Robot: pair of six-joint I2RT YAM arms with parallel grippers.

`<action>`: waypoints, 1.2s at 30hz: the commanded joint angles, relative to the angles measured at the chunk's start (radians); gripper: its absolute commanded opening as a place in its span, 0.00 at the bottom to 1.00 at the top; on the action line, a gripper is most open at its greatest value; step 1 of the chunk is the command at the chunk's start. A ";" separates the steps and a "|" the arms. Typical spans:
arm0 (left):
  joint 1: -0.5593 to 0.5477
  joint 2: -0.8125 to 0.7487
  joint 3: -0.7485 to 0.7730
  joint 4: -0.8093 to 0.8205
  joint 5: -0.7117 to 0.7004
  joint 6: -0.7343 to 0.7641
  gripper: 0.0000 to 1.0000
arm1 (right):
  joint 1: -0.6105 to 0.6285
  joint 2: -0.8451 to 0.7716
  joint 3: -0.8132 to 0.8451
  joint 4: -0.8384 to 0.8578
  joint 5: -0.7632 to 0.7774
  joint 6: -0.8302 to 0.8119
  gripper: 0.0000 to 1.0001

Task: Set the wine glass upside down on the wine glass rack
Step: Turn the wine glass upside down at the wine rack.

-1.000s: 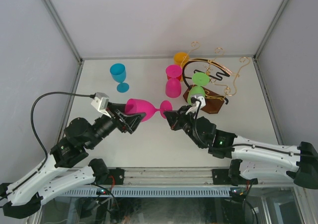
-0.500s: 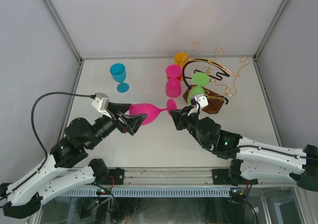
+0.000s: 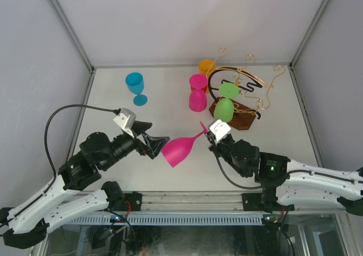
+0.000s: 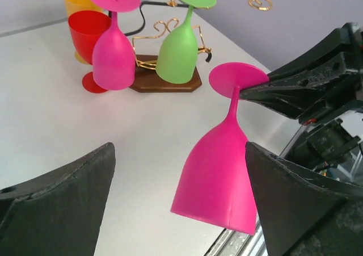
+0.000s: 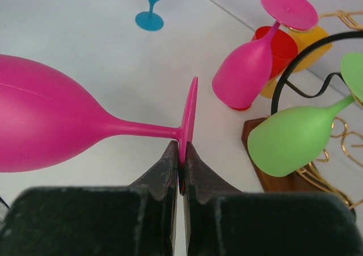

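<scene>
Top external: right gripper (image 3: 206, 134) is clamped tight on the rim of the foot of the pink wine glass (image 3: 178, 150). The glass is tilted, foot up toward the far right, bowl mouth angled down toward the near left. It sits near the table's near-centre, to the near left of the wine glass rack (image 3: 245, 118) and apart from it, not on it. Right wrist view confirms the grip: both fingers (image 5: 168, 168) pinch the edge of the foot disc and the stem runs off left to the bowl. Left gripper (image 3: 159, 146) is spread wide with nothing in it. In the left wrist view its fingers (image 4: 62, 205) stand either side of the bowl, no contact. The rack is at the far right of the white table (image 3: 113, 114), with a green glass (image 3: 224, 108) hanging on it upside down, foot on top. A second pink glass (image 3: 197, 100) is inverted just left of the rack; no arm carries it. A red glass (image 4: 88, 32) and an orange glass (image 3: 206, 66) stand upright just behind that one. A blue glass (image 3: 135, 84) is upright at far left, well apart from everything else.
</scene>
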 commanded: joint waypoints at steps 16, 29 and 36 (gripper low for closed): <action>-0.005 0.154 -0.037 0.158 0.319 0.086 0.83 | 0.166 0.004 0.093 -0.065 0.029 -0.533 0.00; -0.007 0.270 -0.098 0.395 0.393 -0.075 0.75 | 0.137 -0.033 0.068 0.070 -0.092 -0.674 0.00; -0.010 0.329 -0.100 0.451 0.413 -0.111 0.65 | 0.135 -0.018 0.069 0.145 -0.107 -0.736 0.00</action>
